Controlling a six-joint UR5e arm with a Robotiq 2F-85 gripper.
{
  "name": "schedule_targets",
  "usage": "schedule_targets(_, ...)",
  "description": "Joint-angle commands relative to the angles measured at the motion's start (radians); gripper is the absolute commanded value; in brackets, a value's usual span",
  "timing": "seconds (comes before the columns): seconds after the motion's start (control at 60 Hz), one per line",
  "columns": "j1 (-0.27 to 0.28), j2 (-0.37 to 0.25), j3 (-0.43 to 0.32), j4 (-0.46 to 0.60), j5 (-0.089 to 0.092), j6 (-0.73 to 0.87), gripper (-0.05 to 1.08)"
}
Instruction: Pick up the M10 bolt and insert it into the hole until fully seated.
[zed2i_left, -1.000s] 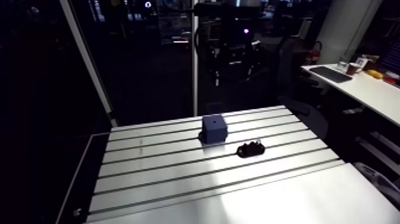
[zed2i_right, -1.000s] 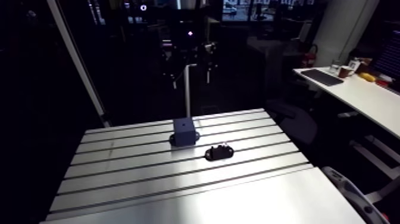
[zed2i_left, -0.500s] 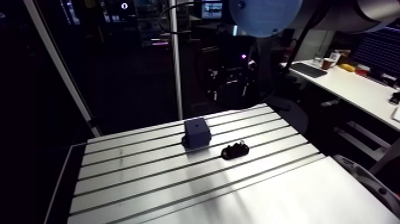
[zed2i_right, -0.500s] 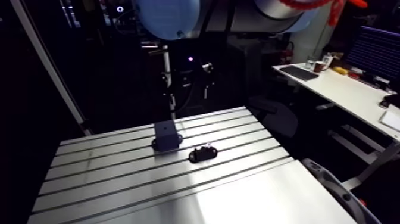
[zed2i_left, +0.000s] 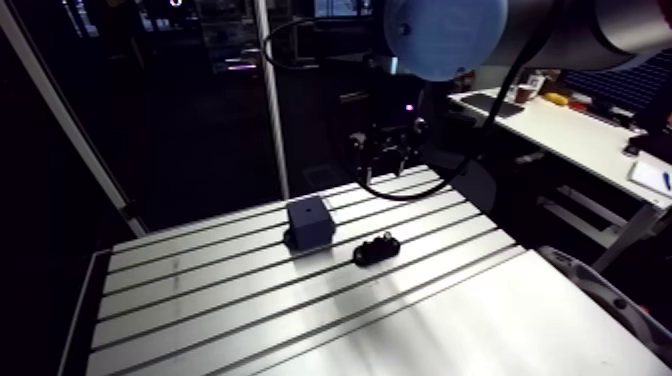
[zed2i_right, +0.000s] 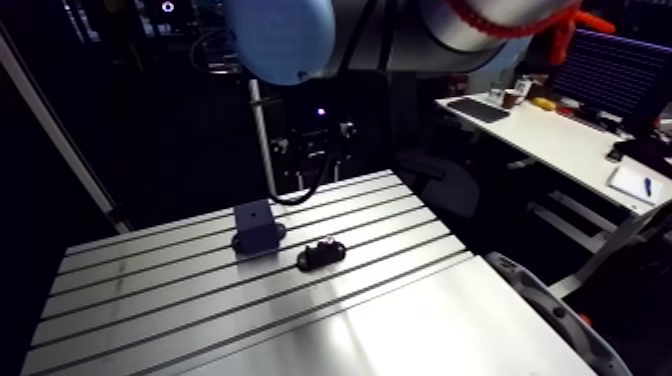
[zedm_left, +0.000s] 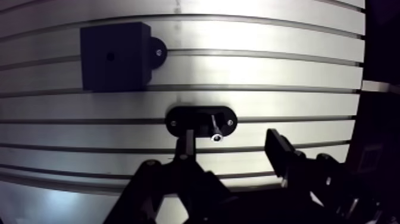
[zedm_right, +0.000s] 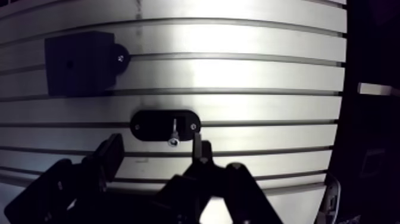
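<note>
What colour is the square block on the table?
The block is dark blue, clearest in the arm view.

The room around me is dim, but my counter (zed2i_left: 250, 310) is lit from above. In the arm view a broad bright patch glares off the bare metal toward its front, and the slots read as thin dark lines. In the wrist view the glare lies as a white band across the far rows and washes out the surface there. The block (zedm_left: 113, 56) and the holder (zedm_left: 201, 119) are near silhouettes. The bolt (zedm_left: 213, 126) catches one small glint. My claw (zedm_left: 233, 149) is black against the shine, its near parts soft. The slots bow toward the wrist view's edges.
</note>
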Motion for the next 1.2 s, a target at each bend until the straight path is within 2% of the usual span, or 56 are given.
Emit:
schedule_targets(0.017, -0.017, 0.015, 0.022, -0.018, 0.005, -0.026, 0.41)
schedule_targets(0.083, -0.025, 0.019, 0.031, -0.025, 0.005, -0.031, 0.47)
schedule_targets(0.517, -0.03, 0.038, 0.082, -0.066, 0.004, -0.045, 0.56)
schedule_targets(0.85, -0.037, 0.068, 0.098, -0.084, 0.002, -0.047, 0.59)
schedule_targets(1.2, -0.038, 0.07, 0.102, -0.082, 0.004, -0.047, 0.59)
